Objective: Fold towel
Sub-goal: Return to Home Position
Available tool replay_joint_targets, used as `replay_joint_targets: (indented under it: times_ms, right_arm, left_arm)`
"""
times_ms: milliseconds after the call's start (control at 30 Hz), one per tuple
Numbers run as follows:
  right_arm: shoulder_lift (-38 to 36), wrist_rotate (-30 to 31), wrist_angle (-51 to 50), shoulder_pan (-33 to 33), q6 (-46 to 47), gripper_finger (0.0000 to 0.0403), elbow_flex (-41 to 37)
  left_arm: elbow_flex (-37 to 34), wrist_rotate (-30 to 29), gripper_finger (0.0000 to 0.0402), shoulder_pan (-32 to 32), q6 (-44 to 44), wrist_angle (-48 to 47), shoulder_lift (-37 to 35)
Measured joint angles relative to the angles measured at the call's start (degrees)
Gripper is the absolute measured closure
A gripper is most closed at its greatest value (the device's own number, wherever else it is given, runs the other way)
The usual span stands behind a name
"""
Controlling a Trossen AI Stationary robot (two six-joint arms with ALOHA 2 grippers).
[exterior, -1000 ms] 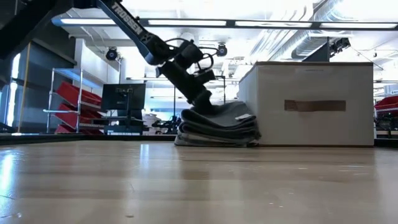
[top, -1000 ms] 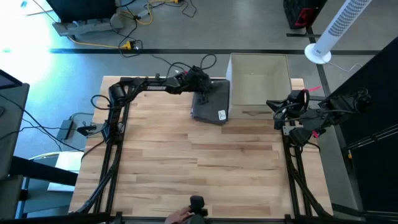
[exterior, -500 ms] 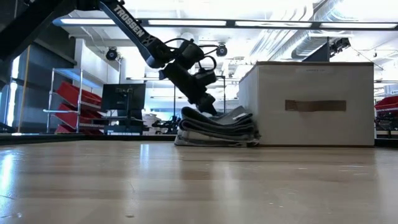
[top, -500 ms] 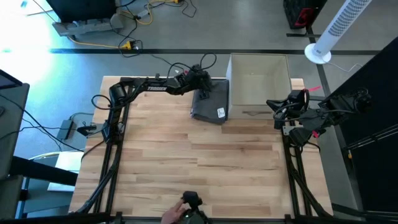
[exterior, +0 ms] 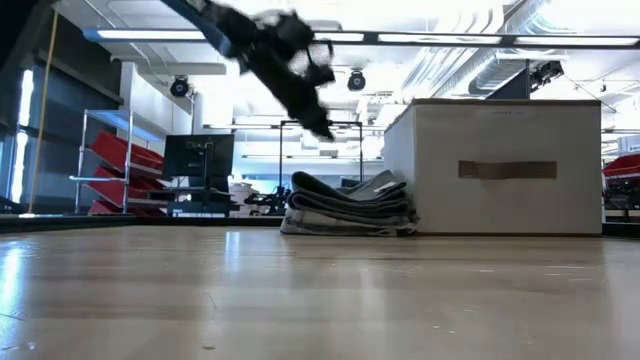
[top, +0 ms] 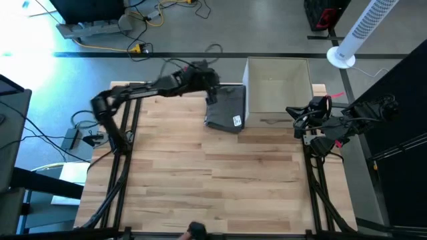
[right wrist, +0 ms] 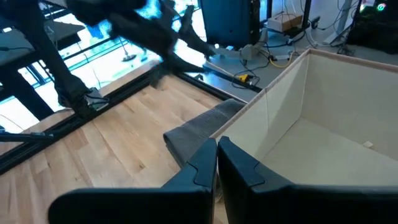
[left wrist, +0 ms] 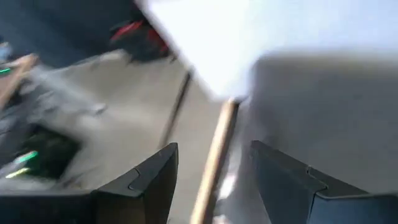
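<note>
Towel (top: pixel 227 110) sits folded in a grey stack at the far side of the tabletop (top: pixel 220 180), pressed against the left wall of the white box (top: pixel 278 87); white tag shows on its top layer, near the front edge; low view shows several layers lying flat, nothing touching them; left pincer (top: pixel 211 93) hangs in the air over the stack's far-left corner, clear of the cloth; it looks blurred in both the high and low views, so exact height is hard to judge; left wrist view shows its two fingers (left wrist: pixel 149 180) spread apart with nothing between them; right pincer (right wrist: pixel 217 152) parked at the right edge of the tabletop near the box, fingers pressed together, empty; right wrist view looks into the open box and across the towel.
</note>
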Motion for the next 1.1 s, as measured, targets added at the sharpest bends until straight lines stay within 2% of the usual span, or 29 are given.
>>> replay_joint_targets:
  times_ms: [167,267,433,700,767,933,1000,1100]
  right_arm:
    - [1.01,0.45,2.78,-0.02,-4.59,0.0403,0.00]
    - [2.17,0.22,8.10,-0.02,-13.55,0.0403,0.00]
    - [4.80,-1.36,21.64,-1.65,-27.47,0.0403,0.00]
    - [11.21,-18.26,40.11,-8.61,-33.05,0.0403,0.00]
    - [13.45,-23.07,43.93,-11.37,-33.04,0.0403,0.00]
    - [18.22,-39.73,53.13,-16.93,-32.40,0.0403,0.00]
    - [19.02,-42.12,55.38,-17.75,-33.05,0.0403,0.00]
    - [19.13,-41.29,55.17,-17.99,-30.75,0.0403,0.00]
  left_arm:
    - [0.00,10.48,0.0209,-1.13,-11.36,-7.92,-9.96]
    - [0.01,12.47,0.0209,-2.40,-15.60,-13.85,-14.77]
    - [0.00,13.09,0.0209,-6.58,-17.34,-20.35,-19.53]
    - [0.00,22.66,0.0209,-14.62,-16.75,-21.36,-25.76]
    - [-0.12,22.78,0.0209,-16.76,-16.06,-21.35,-27.74]
    - [-0.52,21.94,0.0209,-19.92,-15.93,-19.14,-32.80]
    - [-0.52,20.54,0.0209,-20.05,-16.95,-19.14,-34.47]
    - [-0.52,16.32,0.0209,-20.05,-23.35,-20.53,-36.43]
